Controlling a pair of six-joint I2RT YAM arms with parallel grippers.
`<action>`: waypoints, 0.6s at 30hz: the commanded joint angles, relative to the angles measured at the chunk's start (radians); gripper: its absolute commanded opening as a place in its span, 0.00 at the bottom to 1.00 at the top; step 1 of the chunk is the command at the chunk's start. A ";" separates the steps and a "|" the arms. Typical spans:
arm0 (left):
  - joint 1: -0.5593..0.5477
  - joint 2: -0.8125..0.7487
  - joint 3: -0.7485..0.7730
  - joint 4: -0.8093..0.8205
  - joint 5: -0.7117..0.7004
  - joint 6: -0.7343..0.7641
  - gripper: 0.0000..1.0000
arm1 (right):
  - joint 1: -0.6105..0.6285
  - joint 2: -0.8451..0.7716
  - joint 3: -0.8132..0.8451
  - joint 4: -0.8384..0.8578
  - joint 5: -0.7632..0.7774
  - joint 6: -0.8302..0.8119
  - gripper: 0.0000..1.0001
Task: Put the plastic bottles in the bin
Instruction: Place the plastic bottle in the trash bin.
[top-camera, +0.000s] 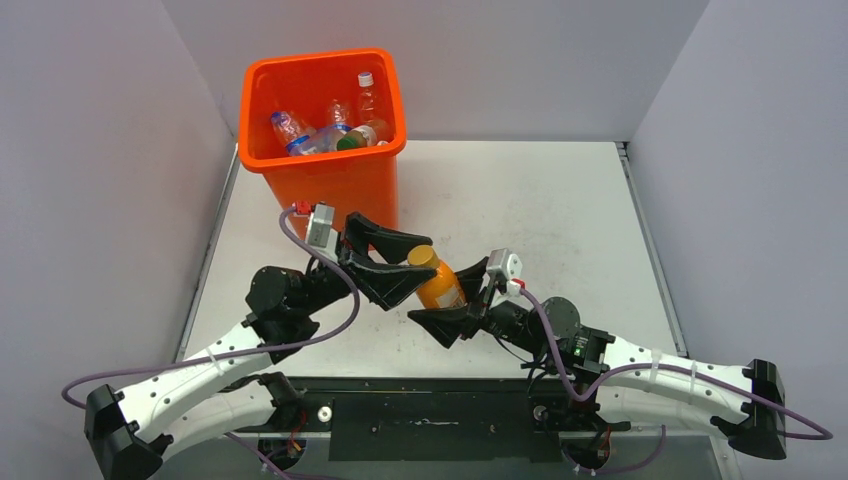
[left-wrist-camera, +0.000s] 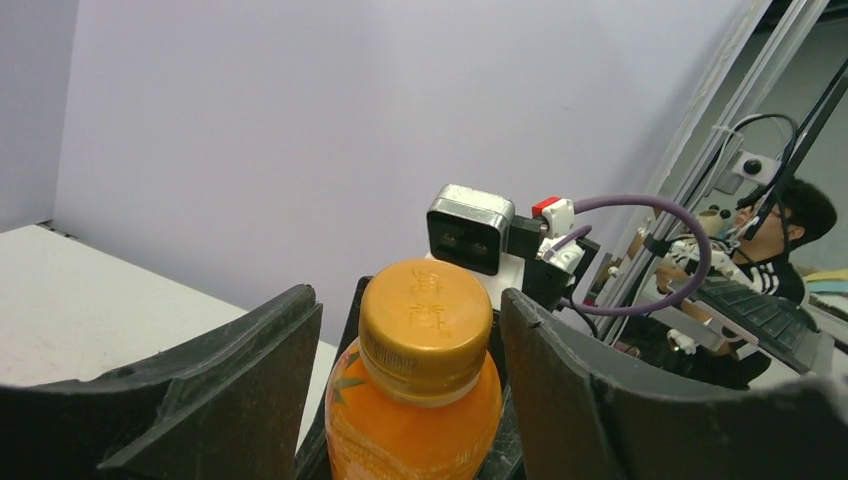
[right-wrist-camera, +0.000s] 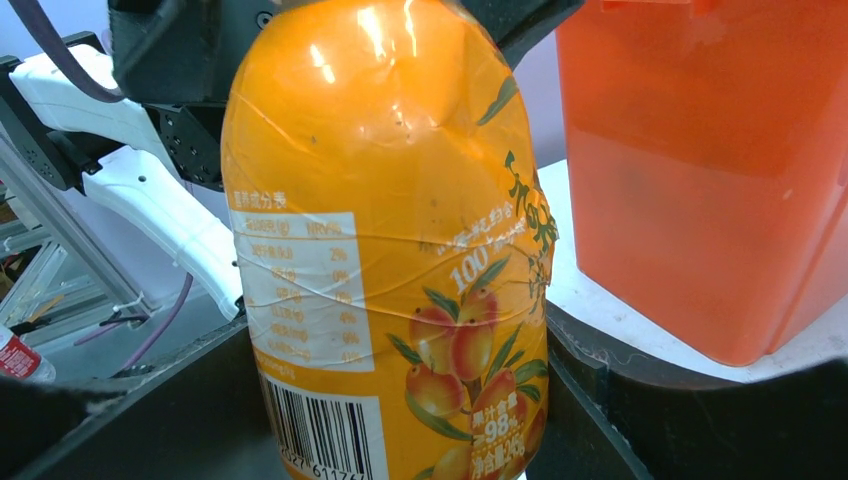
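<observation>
A squat orange bottle (top-camera: 437, 282) with a gold cap hangs above the table between both grippers, cap pointing up-left. My right gripper (top-camera: 440, 293) is shut on its lower body; the right wrist view fills with the bottle (right-wrist-camera: 380, 250) between my right gripper's (right-wrist-camera: 385, 400) dark fingers. My left gripper (top-camera: 420, 270) surrounds the cap end. In the left wrist view the fingers of my left gripper (left-wrist-camera: 408, 310) stand close on either side of the bottle (left-wrist-camera: 420, 400), with thin gaps showing. The orange bin (top-camera: 330, 185) stands at the back left and holds several plastic bottles (top-camera: 330, 135).
The bin's wall (right-wrist-camera: 700, 180) rises just beyond the held bottle on the white table (top-camera: 540, 220). Grey walls enclose the table on three sides. The right wrist camera (left-wrist-camera: 470, 228) faces my left gripper at close range.
</observation>
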 joint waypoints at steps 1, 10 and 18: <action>-0.040 0.024 0.088 -0.078 -0.007 0.084 0.59 | 0.007 -0.007 -0.003 0.073 -0.007 0.011 0.19; -0.092 -0.010 0.135 -0.205 -0.171 0.208 0.00 | 0.011 -0.038 0.043 -0.050 0.013 0.052 0.91; -0.087 -0.100 0.355 -0.429 -0.484 0.431 0.00 | 0.014 -0.144 0.164 -0.359 0.048 0.045 0.90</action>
